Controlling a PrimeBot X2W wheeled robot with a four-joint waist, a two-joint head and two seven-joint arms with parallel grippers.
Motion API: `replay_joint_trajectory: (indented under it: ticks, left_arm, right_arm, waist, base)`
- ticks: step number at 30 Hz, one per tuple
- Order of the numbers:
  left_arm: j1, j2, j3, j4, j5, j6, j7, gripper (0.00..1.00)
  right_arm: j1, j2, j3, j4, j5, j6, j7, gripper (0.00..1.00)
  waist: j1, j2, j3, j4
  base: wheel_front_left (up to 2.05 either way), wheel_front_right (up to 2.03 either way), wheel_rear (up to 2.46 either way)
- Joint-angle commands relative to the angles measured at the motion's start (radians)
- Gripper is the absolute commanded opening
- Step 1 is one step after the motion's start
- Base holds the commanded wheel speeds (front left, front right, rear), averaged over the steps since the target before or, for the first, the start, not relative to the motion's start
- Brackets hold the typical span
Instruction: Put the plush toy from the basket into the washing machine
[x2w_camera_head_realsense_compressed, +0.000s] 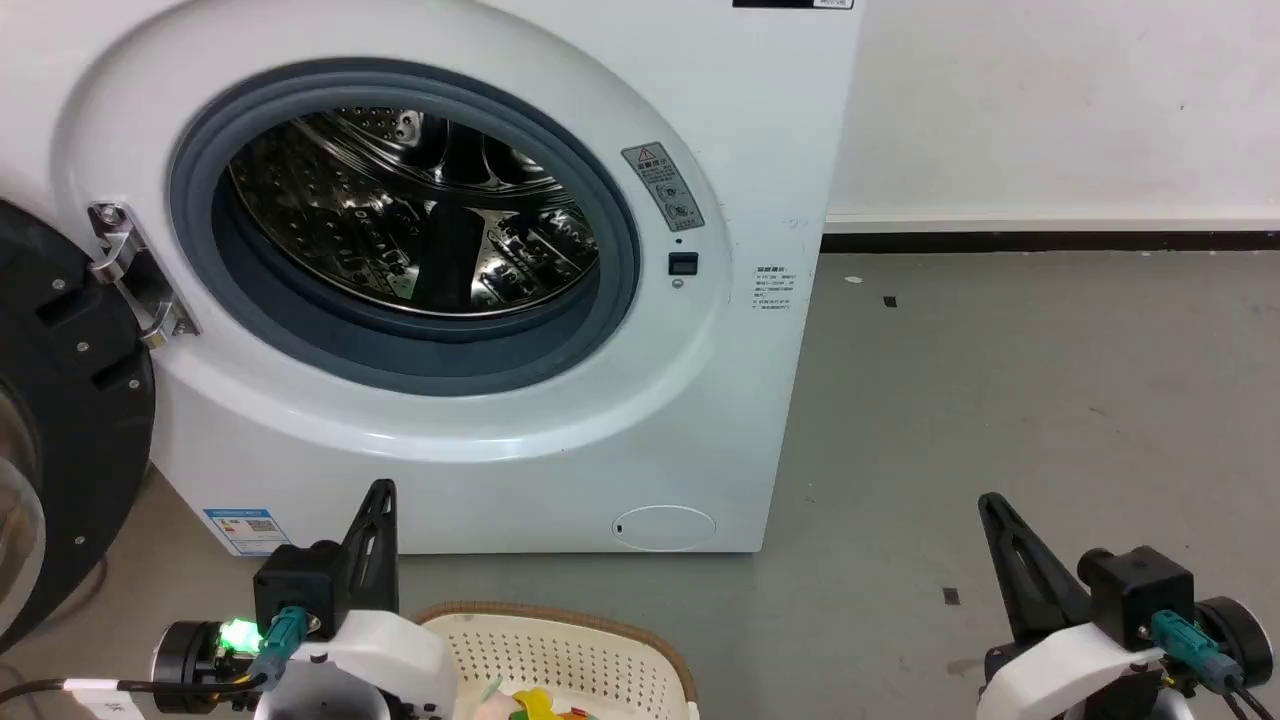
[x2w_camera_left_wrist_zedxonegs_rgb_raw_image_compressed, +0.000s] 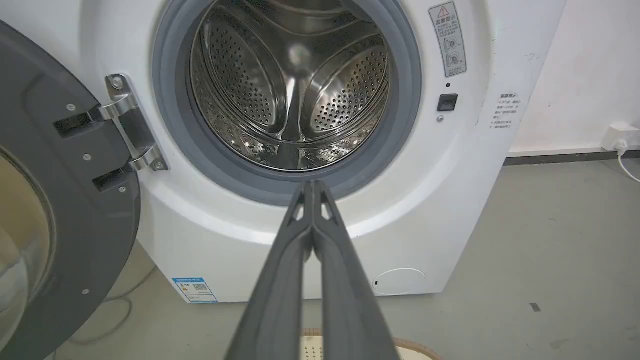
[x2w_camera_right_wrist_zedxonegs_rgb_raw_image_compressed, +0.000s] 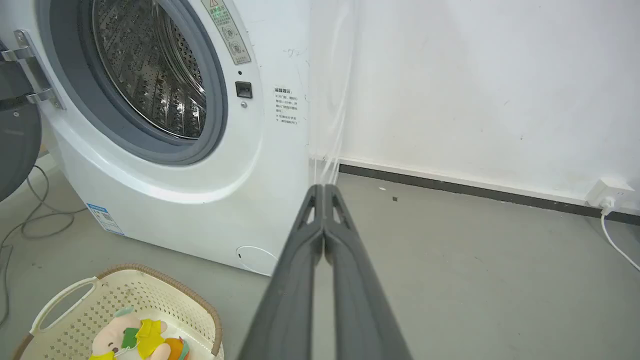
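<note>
- Straight ahead stands the washing machine (x2w_camera_head_realsense_compressed: 480, 440), a white front-loader. Its black round door (x2w_camera_head_realsense_compressed: 60, 420) is swung wide open to the machine's left on a steel hinge (x2w_camera_head_realsense_compressed: 130, 270).
- A grey gasket (x2w_camera_head_realsense_compressed: 300, 330) rings the machine's mouth, and behind it shines the perforated steel drum (x2w_camera_head_realsense_compressed: 420, 220).
- The basket (x2w_camera_head_realsense_compressed: 560, 612) sits on the grey floor (x2w_camera_head_realsense_compressed: 1000, 400) in front of the machine's lower panel, apart from it. It is cream and perforated, with a brown woven rim.
- The plush toy (x2w_camera_right_wrist_zedxonegs_rgb_raw_image_compressed: 135, 340) lies inside the basket, so in front of the machine and outside the drum. The right wrist view shows its pink head, yellow clothes, a green patch and an orange part.
- The left gripper (x2w_camera_head_realsense_compressed: 380, 495) is low before the machine's left front, just beside the basket's left rim, pointing at the machine. In the left wrist view its two dark fingers are pressed together along their length, tips lined up with the lower gasket.
- The right gripper (x2w_camera_head_realsense_compressed: 990, 503) is off to the machine's right over bare floor, well apart from the basket. Its fingers lie flat against each other, aimed near the machine's right front corner.
- On the machine's front are a blue label (x2w_camera_head_realsense_compressed: 245, 530) at the lower left, a warning sticker (x2w_camera_head_realsense_compressed: 662, 187) right of the gasket, and a round hatch cover (x2w_camera_head_realsense_compressed: 663, 527) at the lower right.
- A cable (x2w_camera_right_wrist_zedxonegs_rgb_raw_image_compressed: 30, 220) loops on the floor left of the machine, and a white socket (x2w_camera_right_wrist_zedxonegs_rgb_raw_image_compressed: 607, 192) sits at the wall's foot, well to the machine's right.
</note>
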Motion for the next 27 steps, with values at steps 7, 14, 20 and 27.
replay_joint_trajectory:
  ticks: [7,14,20,27]
  left_arm:
    - [0.0,0.0,0.0,0.0,0.0,0.0,0.0,1.0]
    - [0.001,0.0,-0.01,0.008,-0.012,0.004,-0.013,1.0]
    - [-0.001,0.0,-0.02,0.023,-0.023,0.005,-0.026,1.0]
    - [-0.006,0.0,-0.029,0.045,-0.032,0.007,-0.038,1.0]
  right_arm:
    - [0.0,0.0,0.0,0.0,0.001,0.0,0.0,1.0]
    - [0.0,0.0,-0.005,-0.001,0.014,0.0,-0.013,1.0]
    - [-0.001,0.0,-0.014,-0.004,0.025,0.0,-0.026,1.0]
    - [-0.005,0.0,-0.024,-0.007,0.032,0.0,-0.038,1.0]
  waist:
    - [0.0,-0.0001,0.0,0.0]
    - [0.0,-0.0001,0.002,-0.001]
    - [0.0,-0.0001,0.009,-0.004]
    - [0.0,-0.0001,0.02,-0.009]
  base:
    - [0.0,0.0,0.0]
    - [0.0,0.0,0.0]
    - [0.0,0.0,0.0]
    - [0.0,0.0,0.0]
